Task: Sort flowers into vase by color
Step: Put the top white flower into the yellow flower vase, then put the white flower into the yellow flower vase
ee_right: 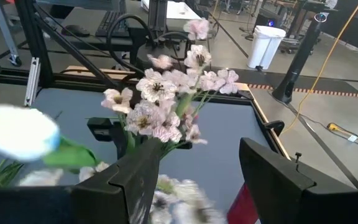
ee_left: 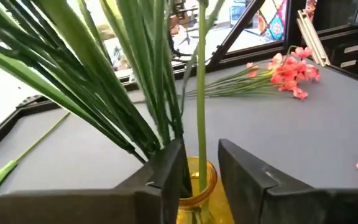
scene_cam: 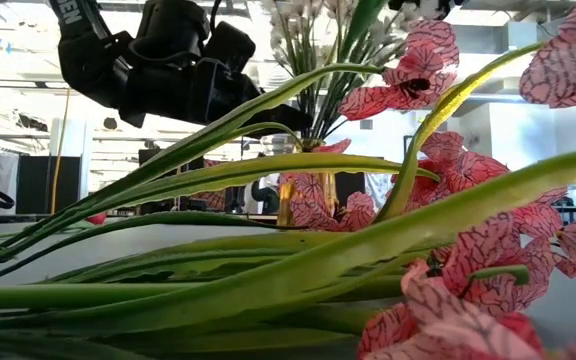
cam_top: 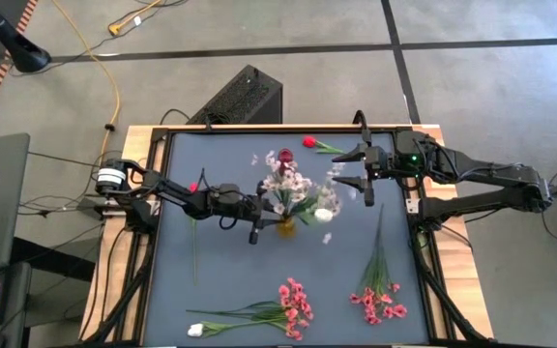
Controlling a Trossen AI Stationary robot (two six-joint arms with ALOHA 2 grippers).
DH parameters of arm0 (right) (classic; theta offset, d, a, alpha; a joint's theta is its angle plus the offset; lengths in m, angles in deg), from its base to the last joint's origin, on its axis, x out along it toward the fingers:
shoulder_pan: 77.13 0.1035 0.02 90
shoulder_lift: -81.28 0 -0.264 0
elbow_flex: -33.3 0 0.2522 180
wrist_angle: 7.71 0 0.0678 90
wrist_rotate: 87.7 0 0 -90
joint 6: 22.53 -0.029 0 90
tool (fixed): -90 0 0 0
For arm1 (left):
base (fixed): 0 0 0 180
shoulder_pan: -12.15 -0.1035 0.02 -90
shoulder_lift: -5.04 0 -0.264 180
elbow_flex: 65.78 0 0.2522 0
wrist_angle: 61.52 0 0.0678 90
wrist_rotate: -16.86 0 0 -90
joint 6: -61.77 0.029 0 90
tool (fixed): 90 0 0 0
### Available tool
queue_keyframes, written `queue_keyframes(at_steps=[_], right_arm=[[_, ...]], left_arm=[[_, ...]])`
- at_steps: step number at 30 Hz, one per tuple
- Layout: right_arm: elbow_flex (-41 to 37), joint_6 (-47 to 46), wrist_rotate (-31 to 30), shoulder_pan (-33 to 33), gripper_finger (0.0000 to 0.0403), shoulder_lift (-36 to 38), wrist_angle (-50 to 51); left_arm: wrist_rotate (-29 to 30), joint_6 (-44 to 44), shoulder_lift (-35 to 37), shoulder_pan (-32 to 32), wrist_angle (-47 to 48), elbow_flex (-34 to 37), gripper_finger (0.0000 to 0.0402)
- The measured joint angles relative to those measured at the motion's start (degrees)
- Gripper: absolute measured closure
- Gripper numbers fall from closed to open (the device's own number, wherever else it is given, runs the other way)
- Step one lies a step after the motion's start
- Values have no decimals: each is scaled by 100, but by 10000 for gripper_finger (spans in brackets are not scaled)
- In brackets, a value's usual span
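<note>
— Vase? Where?

— Amber glass vase (cam_top: 286, 228), stood near mid-counter (cam_top: 230, 280), packed with pale pink-white blossoms (cam_top: 288, 182) on green stems. Seen also from the left wrist, stems (ee_left: 166, 106) rising out of the yellow rim (ee_left: 197, 180).

— Left tool?

— Left tool (cam_top: 256, 220) hung just beside the vase, on its left in the high view. Fingers (ee_left: 173, 174) parted, straddling the vase mouth and the stems; closed on nothing that could be made out.

— Right tool?

— Right tool (cam_top: 361, 171) held above the counter's far right part, near the blossoms. Fingers (ee_right: 135, 174) spread wide, gripped nothing; blossoms (ee_right: 166, 93) straight ahead in the wrist view, a white bud (ee_right: 17, 134) close by, blurred.

— Loose flowers?

— Bright pink spray (cam_top: 296, 304) lay on the near edge, a white bud (cam_top: 195, 330) at the left end of the stems there. Second bright pink spray (cam_top: 379, 300) lay near the right corner, stem pointing away toward the far side. Red rosebud (cam_top: 309, 142) rested at the far edge; another red one (cam_top: 193, 187) by the left arm, its thin stem (cam_top: 195, 246) running toward the near side. White bud (cam_top: 324, 215) just right of the vase wasn't loose; its stem stood in the vase.
</note>
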Motion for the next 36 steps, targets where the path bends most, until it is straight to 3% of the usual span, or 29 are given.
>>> queue_keyframes(at_steps=[5, 14, 22, 36], right_arm=[[2, -1, -1, -2, 155, 1, 0], [-1, 2, 1, -2, 155, 0, 2], [1, -1, 0, -2, 155, 2, 2], [2, 2, -1, -2, 155, 0, -66]], left_arm=[[-46, -8, 1, -2, 21, 0, 286], [-853, 195, 17, -2, 144, 0, 287], [-764, 306, 158, -12, 317, 0, 287], [-200, 540, 1957, -15, 3219, -2, 287]])
